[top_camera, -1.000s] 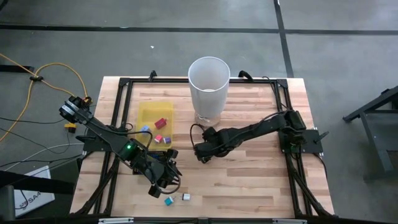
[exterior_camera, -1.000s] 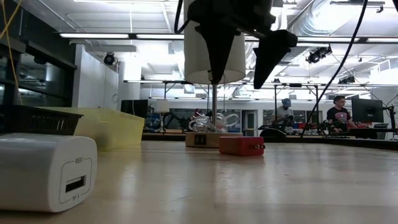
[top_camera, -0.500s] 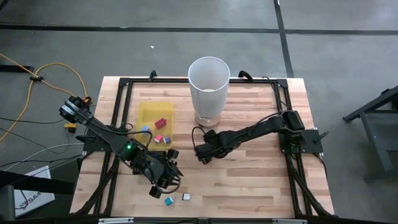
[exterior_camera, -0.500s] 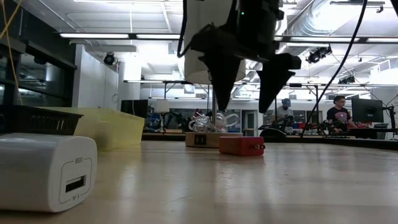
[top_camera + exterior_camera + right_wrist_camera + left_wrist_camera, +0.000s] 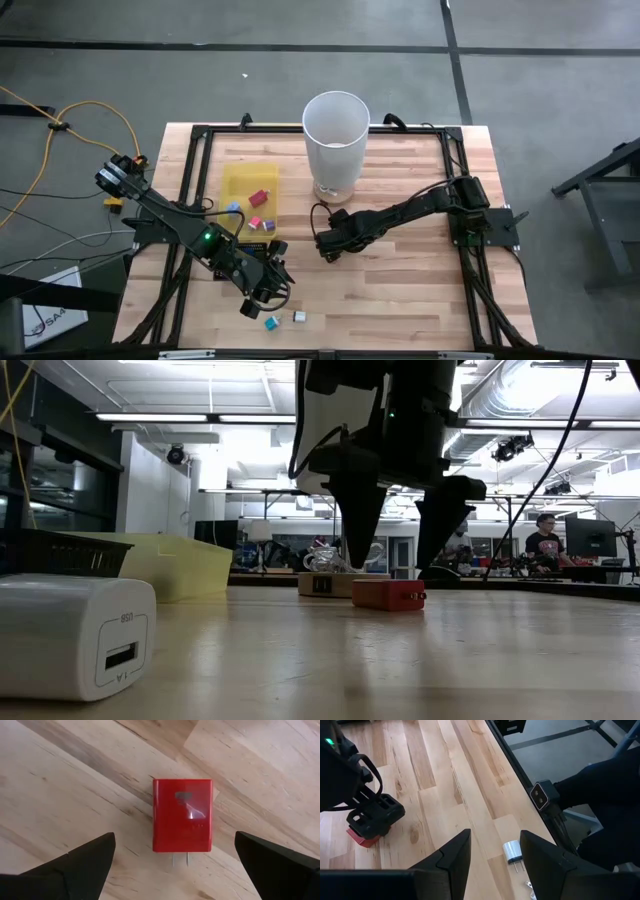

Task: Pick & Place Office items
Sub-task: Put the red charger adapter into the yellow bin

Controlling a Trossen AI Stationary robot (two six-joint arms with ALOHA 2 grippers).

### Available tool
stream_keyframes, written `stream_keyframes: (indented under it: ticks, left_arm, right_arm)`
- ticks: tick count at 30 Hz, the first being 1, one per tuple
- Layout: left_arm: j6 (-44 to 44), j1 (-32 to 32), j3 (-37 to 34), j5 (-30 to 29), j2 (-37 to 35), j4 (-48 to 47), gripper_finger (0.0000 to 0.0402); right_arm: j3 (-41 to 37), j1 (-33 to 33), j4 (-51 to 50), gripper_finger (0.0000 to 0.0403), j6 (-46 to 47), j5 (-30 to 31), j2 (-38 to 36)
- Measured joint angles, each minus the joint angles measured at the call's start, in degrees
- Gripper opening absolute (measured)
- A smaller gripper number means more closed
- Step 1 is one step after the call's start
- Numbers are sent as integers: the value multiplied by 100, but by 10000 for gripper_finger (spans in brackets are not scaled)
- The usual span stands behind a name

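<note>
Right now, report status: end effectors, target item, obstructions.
Right end effector open, hanging over red charger, not touching. Left end effector open, empty, near white charger. Nothing between fingers and red charger.

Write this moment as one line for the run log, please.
right gripper: open, above red charger on table | left gripper: open, empty, near white charger | yellow tray: holds small items
</note>
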Motion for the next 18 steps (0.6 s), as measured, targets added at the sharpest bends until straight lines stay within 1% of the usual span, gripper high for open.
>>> stream_keyframes:
  ticks: [10,14,18]
  left_arm:
    - [-1,0,0,0,0,2,163]
    - [0,0,0,0,0,2,163]
    - [0,-1,0,0,0,1,163]
  right_arm:
    - [-497,2,687,398,30,155,0]
    - [-626,2,820,398,35,229,0]
    - [-687,6,858,398,239,407,-2]
